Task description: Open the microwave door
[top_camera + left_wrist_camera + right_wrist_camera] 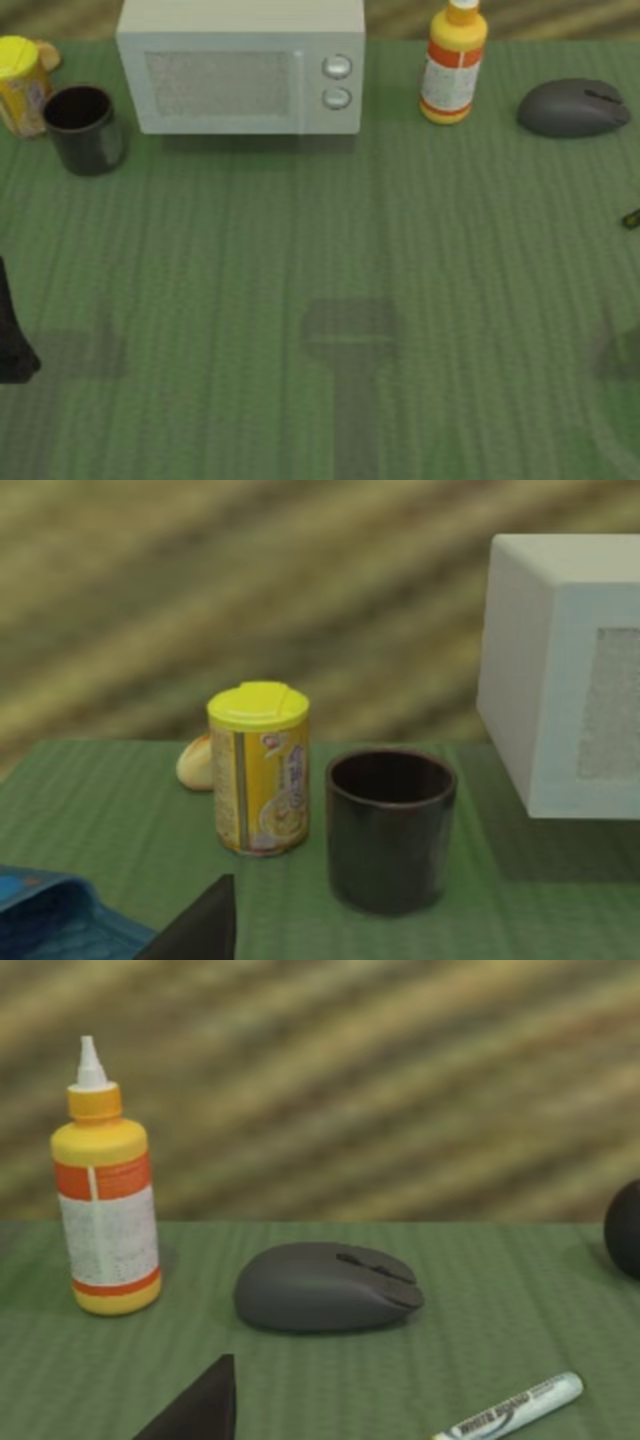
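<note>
The off-white microwave (240, 65) stands at the back of the green table, left of centre, with two silver knobs (337, 82) on its right panel. Its door (220, 85), with a grey mesh window, lies flat against the front, closed. The left wrist view shows a corner of the microwave (560, 680). My left gripper (14, 350) sits at the table's left edge, far from the door. In its wrist view a single dark fingertip (210, 925) shows, off to one side, with nothing held. My right arm is out of the top view. One dark fingertip (205, 1410) shows over bare table, nothing held.
A dark cup (82, 128) and a yellow can (20, 85) stand left of the microwave. A yellow-orange bottle (452, 65) and a grey mouse (572, 107) are to its right. A marker (510, 1410) lies near the right edge. A blue object (40, 920) lies near the left gripper.
</note>
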